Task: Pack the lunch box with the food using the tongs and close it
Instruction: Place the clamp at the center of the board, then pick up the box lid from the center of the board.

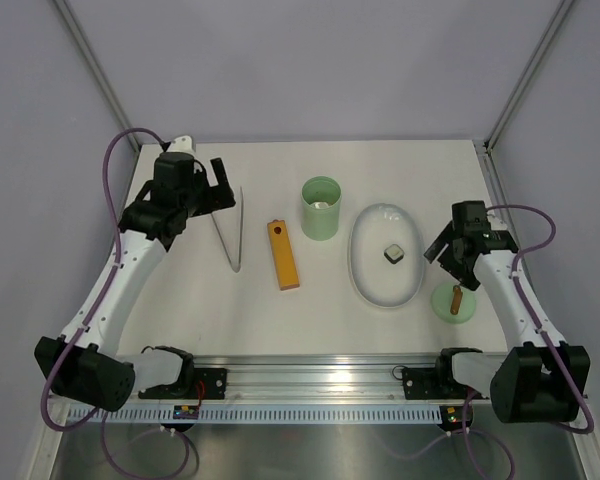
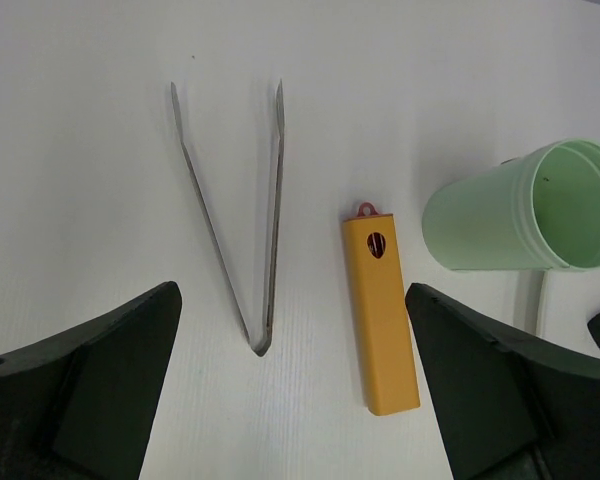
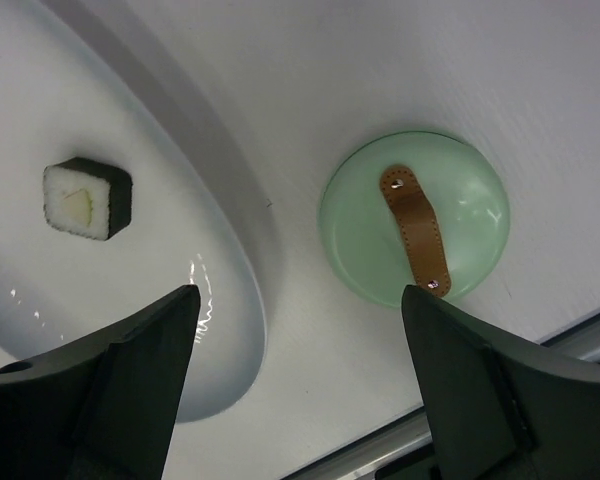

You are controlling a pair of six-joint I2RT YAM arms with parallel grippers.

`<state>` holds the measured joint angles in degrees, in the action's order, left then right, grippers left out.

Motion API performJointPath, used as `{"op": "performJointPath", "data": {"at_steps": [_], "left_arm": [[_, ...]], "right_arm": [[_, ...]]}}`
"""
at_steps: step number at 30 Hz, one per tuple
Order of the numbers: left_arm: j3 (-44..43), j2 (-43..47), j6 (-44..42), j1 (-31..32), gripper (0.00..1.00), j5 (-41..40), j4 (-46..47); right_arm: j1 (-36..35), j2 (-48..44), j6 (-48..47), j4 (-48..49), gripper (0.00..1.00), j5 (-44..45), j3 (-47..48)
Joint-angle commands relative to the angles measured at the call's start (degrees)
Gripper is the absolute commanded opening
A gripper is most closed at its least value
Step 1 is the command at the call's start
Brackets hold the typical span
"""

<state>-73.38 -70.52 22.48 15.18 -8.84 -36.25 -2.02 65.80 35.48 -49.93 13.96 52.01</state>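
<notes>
The grey V-shaped tongs (image 1: 231, 235) (image 2: 273, 220) lie flat on the table, apart from my left gripper (image 1: 216, 186) (image 2: 292, 292), which hangs open above their joined end with nothing in it. The mint-green lunch box (image 1: 320, 208) (image 2: 520, 210) stands upright and uncovered, and something pale shows at its bottom in the top view. One piece of food, a dark-and-white cube (image 1: 393, 254) (image 3: 88, 198), sits on the white oval plate (image 1: 365, 225) (image 3: 242, 300). The green lid (image 1: 454, 302) (image 3: 415, 215) with its brown handle lies on the table right of the plate. My right gripper (image 1: 443, 250) (image 3: 298, 295) is open and empty between plate and lid.
A long orange block (image 1: 283, 255) (image 2: 380, 320) lies between the tongs and the lunch box. The table's metal rail (image 1: 310, 375) runs along the near edge, just below the lid.
</notes>
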Motion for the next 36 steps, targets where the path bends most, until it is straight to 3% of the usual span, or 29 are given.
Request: {"op": "performJointPath", "data": {"at_steps": [1, 4, 13, 17, 20, 24, 30, 36], "left_arm": [[1.83, 2.14, -0.68, 1.16, 0.99, 3.74, -2.24], [3.16, 3.63, -0.60, 1.87, 0.99, 5.58, -1.98], [6.23, 4.78, -1.21, 3.80, 0.99, 7.35, -2.33], [6.50, 5.39, -2.18, 3.80, 0.99, 7.00, -2.95], [5.89, 5.22, -3.14, 3.72, 0.99, 6.47, -3.56], [5.71, 4.52, -3.32, 3.72, 0.99, 6.47, -3.13], [5.97, 4.16, -3.49, 3.72, 0.99, 6.56, -2.77], [6.06, 3.99, -3.85, 3.72, 0.99, 5.76, -2.69]], "right_arm": [[4.65, 1.08, 5.47, -5.08, 0.93, 2.56, 1.25], [8.08, 1.26, 7.66, -7.98, 0.98, 2.31, 1.87], [13.18, 4.86, 12.76, -9.04, 0.96, -3.68, 0.29], [13.36, 6.62, 12.16, -6.67, 0.78, -3.67, -0.51], [13.36, 9.95, 9.44, -6.93, 0.77, -2.97, 0.02], [13.36, 12.77, 8.37, -6.93, 0.84, -0.78, 0.11], [13.36, 15.76, 5.30, -4.04, 0.83, 0.90, 0.72], [13.36, 16.38, 0.47, 0.53, 0.66, -1.65, 0.29]]}}
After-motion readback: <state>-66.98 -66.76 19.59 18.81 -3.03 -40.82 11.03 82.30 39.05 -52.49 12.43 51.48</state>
